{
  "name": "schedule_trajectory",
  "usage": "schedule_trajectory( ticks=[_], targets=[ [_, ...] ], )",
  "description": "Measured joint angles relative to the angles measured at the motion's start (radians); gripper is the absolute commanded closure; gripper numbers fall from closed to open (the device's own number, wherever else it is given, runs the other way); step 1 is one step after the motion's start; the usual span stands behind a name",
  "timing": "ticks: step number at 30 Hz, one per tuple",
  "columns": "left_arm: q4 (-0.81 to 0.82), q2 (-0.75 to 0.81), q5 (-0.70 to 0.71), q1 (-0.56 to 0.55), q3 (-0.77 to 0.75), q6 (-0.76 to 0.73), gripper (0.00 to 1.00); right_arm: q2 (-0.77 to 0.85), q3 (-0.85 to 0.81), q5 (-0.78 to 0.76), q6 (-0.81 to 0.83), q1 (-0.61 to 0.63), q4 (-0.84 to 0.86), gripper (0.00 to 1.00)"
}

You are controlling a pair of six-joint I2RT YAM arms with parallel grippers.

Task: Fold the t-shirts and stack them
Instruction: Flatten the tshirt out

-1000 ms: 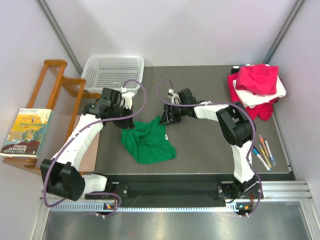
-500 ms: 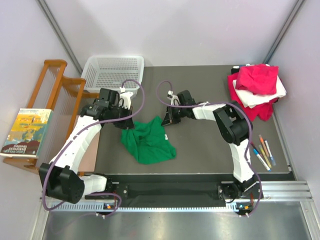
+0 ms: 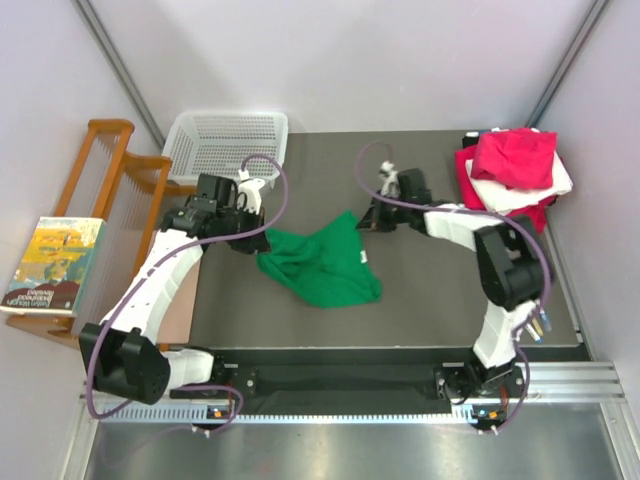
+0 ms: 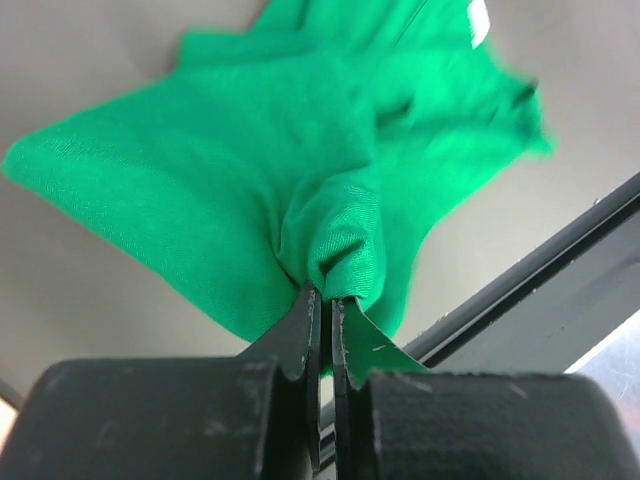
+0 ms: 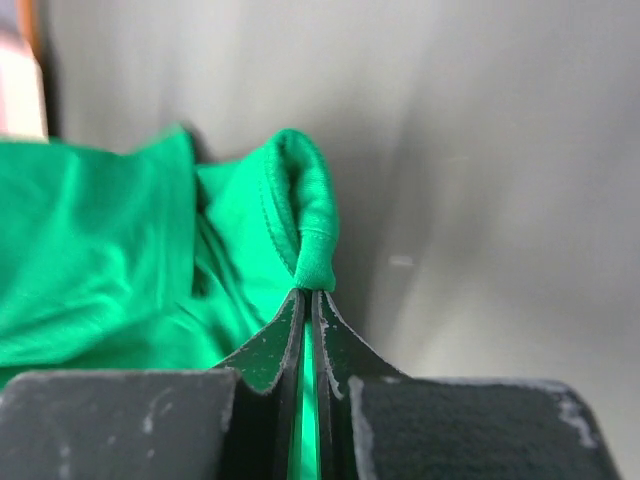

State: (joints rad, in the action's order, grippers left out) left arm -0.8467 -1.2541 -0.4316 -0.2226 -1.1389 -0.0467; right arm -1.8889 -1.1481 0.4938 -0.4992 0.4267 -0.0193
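At the left of the desk (image 3: pixel 430 295), just in front of the white mesh basket (image 3: pixel 225 140), the left gripper (image 3: pixel 254 243) is clamped tight on a bunched fold of the green t-shirt (image 3: pixel 330 268). The shirt sits mid-desk, bright green, crumpled and creased rather than flat. Its long axis runs left to right between the two arms, and a loose corner points toward the near edge. A small white label (image 4: pixel 478 20) shows on it. The right gripper (image 3: pixel 372 220) is pinched shut on a hemmed edge at the shirt's far right tip. In the desk's far right corner lies a heap of t-shirts (image 3: pixel 512 175), magenta-pink over white and red.
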Motion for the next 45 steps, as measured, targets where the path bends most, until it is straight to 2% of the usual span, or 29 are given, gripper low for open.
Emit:
schedule_trajectory(
  ticks=[5, 9, 12, 15, 18, 20, 22, 24, 27, 28, 31, 35, 39, 42, 45],
  targets=[
    [0.066, -0.088, -0.061, 0.0, -0.039, 0.022, 1.0, 0.151, 0.064, -0.028, -0.032, -0.171, 0.04, 1.0],
    [0.129, -0.214, -0.16, -0.001, -0.111, 0.079, 0.99, 0.205, 0.094, -0.031, -0.05, -0.255, 0.061, 1.0],
    [0.16, -0.339, -0.239, -0.013, -0.193, 0.129, 0.88, 0.224, 0.124, -0.029, -0.062, -0.291, 0.064, 1.0],
    [0.164, -0.473, -0.299, -0.039, -0.273, 0.153, 0.68, 0.233, 0.162, -0.029, -0.07, -0.314, 0.062, 1.0],
    [0.156, -0.58, -0.332, -0.092, -0.302, 0.148, 0.62, 0.237, 0.193, -0.033, -0.074, -0.335, 0.06, 1.0],
    [0.144, -0.61, -0.344, -0.13, -0.292, 0.147, 0.62, 0.24, 0.209, -0.034, -0.077, -0.348, 0.06, 1.0],
    [0.138, -0.608, -0.356, -0.158, -0.271, 0.145, 0.62, 0.24, 0.218, -0.034, -0.079, -0.365, 0.06, 1.0],
    [0.134, -0.596, -0.362, -0.177, -0.257, 0.139, 0.58, 0.24, 0.219, -0.033, -0.081, -0.38, 0.058, 1.0],
    [0.127, -0.553, -0.35, -0.177, -0.236, 0.119, 0.31, 0.242, 0.219, -0.033, -0.081, -0.399, 0.058, 1.0],
    [0.118, -0.526, -0.34, -0.175, -0.227, 0.113, 0.16, 0.242, 0.219, -0.033, -0.082, -0.402, 0.06, 1.0],
    [0.101, -0.419, -0.297, -0.165, -0.202, 0.095, 0.01, 0.242, 0.219, -0.028, -0.084, -0.403, 0.064, 1.0],
    [0.09, -0.249, -0.251, -0.13, -0.156, 0.088, 0.01, 0.241, 0.219, -0.019, -0.09, -0.403, 0.078, 1.0],
    [0.106, -0.15, -0.22, -0.103, -0.105, 0.085, 0.01, 0.23, 0.219, -0.001, -0.105, -0.403, 0.111, 1.0],
    [0.118, -0.175, -0.161, -0.158, -0.109, 0.084, 0.01, 0.213, 0.221, 0.006, -0.114, -0.401, 0.131, 1.0],
    [0.128, -0.288, -0.069, -0.258, -0.17, 0.076, 0.01, 0.206, 0.229, 0.008, -0.116, -0.389, 0.144, 1.0]
  ],
)
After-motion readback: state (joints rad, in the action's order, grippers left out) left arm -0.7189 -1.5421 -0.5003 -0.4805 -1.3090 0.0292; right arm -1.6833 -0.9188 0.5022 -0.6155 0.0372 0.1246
